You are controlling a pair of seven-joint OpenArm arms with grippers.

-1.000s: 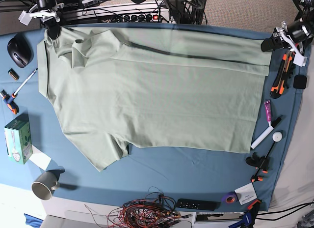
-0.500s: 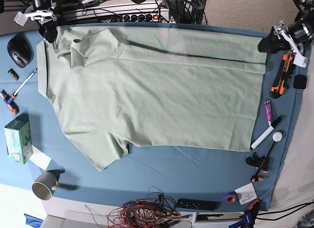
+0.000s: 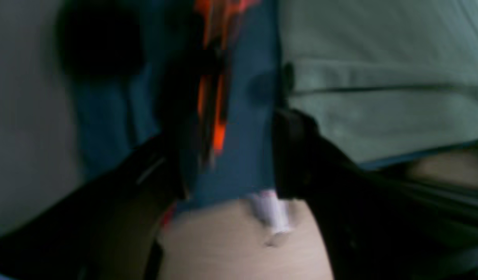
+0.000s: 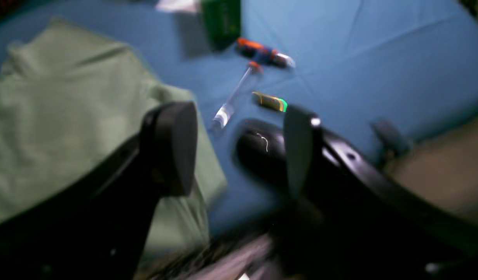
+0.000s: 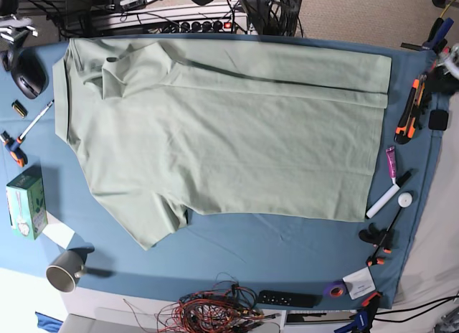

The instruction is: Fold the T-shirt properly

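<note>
The T-shirt point(image 5: 222, 125) is spread flat on the tablecloth point(image 5: 287, 250) covering the counter, its collar toward the base view's left and its hem toward the right. 1 long edge is folded over along the far side. A mouse point(image 5: 27, 74), a pen point(image 5: 36, 121) and a box point(image 5: 26, 202) are placed left of it; a mug point(image 5: 66, 270) is set nearer the front. A utility knife point(image 5: 410, 110) and a marker point(image 5: 382, 201) are laid to its right. A tangle of wires point(image 5: 215, 311) is found at the front edge.

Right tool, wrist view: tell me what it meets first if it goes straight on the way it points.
Probably the black computer mouse, lying on the blue tablecloth between the right tool's open fingers. The T-shirt edge sits under the left finger. Depth is blurred.
</note>
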